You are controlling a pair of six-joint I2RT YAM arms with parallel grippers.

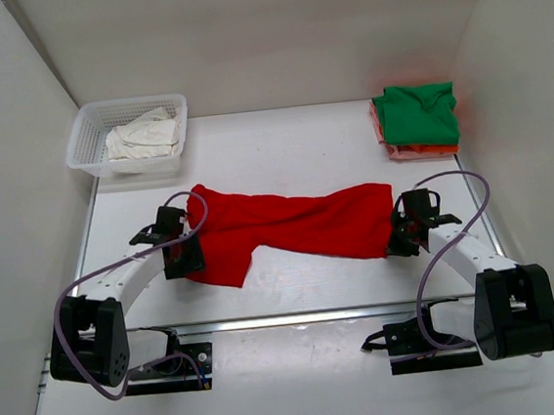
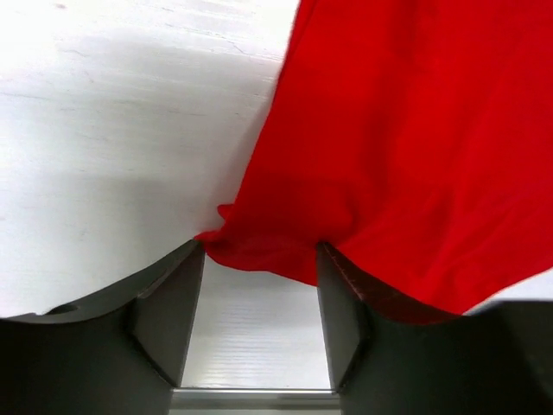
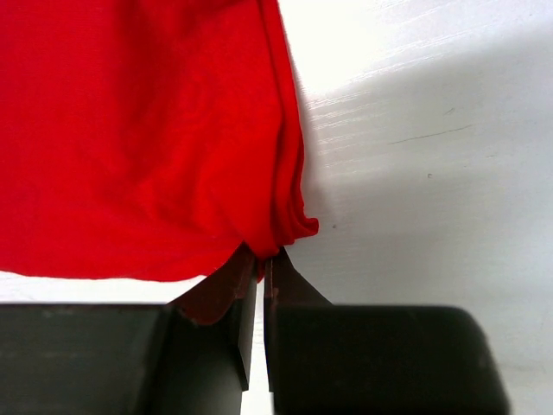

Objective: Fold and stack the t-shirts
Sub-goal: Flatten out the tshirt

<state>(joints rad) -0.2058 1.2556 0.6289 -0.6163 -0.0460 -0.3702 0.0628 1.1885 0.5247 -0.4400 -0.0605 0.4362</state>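
Across the middle of the top view, the table [image 1: 282, 158] carries the red t-shirt [image 1: 289, 228], the largest item. Its long axis runs left to right, from a broad bunched end at centre left to a narrower end at centre right. It lies rumpled and not yet folded.

Upper right of the frame: the green t-shirt [image 1: 417, 115] sits folded on the salmon-pink t-shirt [image 1: 419, 151], well apart from the red one. Upper left: the white mesh basket [image 1: 80, 148] holds the off-white t-shirt [image 1: 143, 139], crumpled.

You have one arm at each end of the red shirt.

- The left gripper [image 1: 175, 242] is at the left end. In the left wrist view its fingers [image 2: 164, 311] stand spread, with bare table visible between them. The red hem is bunched right at the tips and runs beneath the right-hand finger. Judgement: nothing is pinched there yet.
- The right gripper [image 1: 404, 230] is at the right end. In the right wrist view its fingers [image 3: 246, 320] are pressed together on a gathered corner of red cloth.

Relation that matters: the cloth lies straight ahead of both sets of fingers, and the shirt's length spans the gap between the two grippers. The right end is secured and the left is not. Judgement: you likely need to close the left fingers on that bunched hem before lifting or spreading. A pull from the right alone could drag the shirt sideways.
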